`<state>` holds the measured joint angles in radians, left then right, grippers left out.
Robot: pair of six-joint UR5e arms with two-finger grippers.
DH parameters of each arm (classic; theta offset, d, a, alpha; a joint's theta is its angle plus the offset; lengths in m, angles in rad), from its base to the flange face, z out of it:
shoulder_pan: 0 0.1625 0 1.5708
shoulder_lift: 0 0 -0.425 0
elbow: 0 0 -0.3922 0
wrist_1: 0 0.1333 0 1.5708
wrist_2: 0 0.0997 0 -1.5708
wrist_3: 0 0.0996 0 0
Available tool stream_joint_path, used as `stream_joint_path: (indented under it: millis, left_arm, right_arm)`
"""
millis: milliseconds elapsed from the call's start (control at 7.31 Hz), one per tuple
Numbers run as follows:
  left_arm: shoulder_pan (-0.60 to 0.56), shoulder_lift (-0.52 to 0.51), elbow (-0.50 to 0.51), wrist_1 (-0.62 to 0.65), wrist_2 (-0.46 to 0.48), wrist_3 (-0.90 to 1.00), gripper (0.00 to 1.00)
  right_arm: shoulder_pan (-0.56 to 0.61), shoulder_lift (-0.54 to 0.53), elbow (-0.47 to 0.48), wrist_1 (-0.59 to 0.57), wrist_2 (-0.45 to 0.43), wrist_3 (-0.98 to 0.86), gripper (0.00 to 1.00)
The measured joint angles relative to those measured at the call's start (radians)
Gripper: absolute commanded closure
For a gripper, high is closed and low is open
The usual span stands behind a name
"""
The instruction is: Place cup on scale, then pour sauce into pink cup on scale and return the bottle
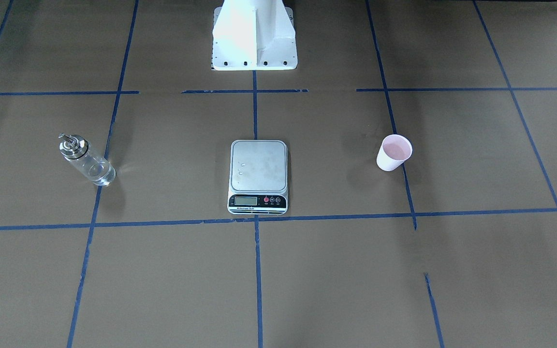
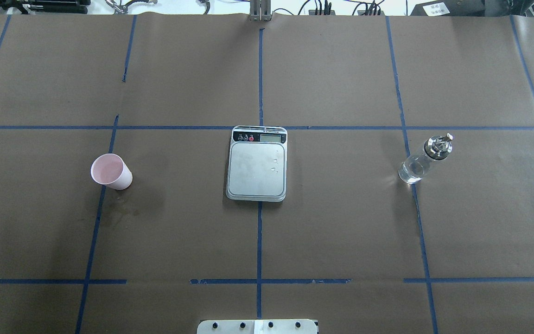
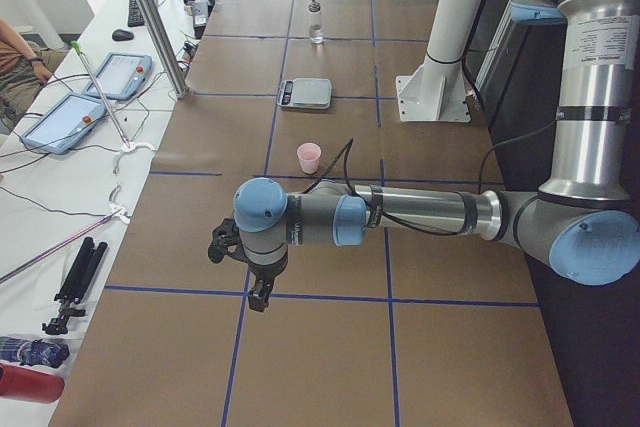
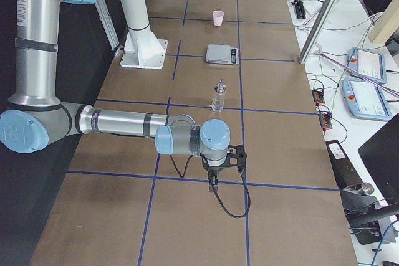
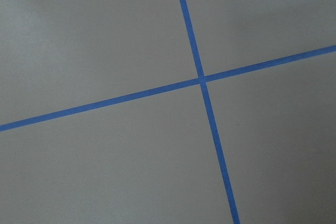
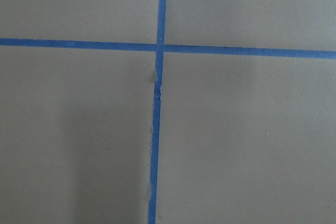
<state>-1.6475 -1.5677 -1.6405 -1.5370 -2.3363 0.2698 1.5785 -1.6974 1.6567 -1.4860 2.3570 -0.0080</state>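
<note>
**A:** How is the scene laid out?

**B:** A brown worktop marked with blue tape lines is seen. The left arm and the right arm are held well above it at opposite ends, well apart from everything. How far the left jaws and right jaws are open cannot be told, but nothing is held in them. The scale lies at the centre, its platform bare but for a few droplets. The bottle stands upright on the robot's right and the cup upright on its left, each well apart from the scale.

**A:** How should the first step be done well?

**B:** Nothing appears to have been started, so the cup is to be placed first, probably by the left arm. The thin paper wall should be gripped lightly, so that it is not crushed. The cup should be kept upright and set down in the middle of the platform.
</note>
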Motion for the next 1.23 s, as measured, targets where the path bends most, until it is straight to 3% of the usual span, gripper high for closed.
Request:
stream_joint_path:
  millis: [410, 958, 1231]
  left_arm:
    - [0.000, 0.000, -0.036, 0.003, 0.002, -0.002, 0.00]
    - [0.019, -0.006, -0.198, -0.003, -0.010, 0.000, 0.00]
    - [0.078, -0.010, -0.239, -0.005, -0.084, -0.044, 0.00]
  right_arm:
    - [0.000, 0.006, 0.002, -0.005, 0.027, -0.001, 0.00]
    - [0.000, 0.007, 0.004, -0.004, 0.081, 0.000, 0.00]
    - [0.000, 0.008, 0.006, -0.001, 0.078, 0.000, 0.00]
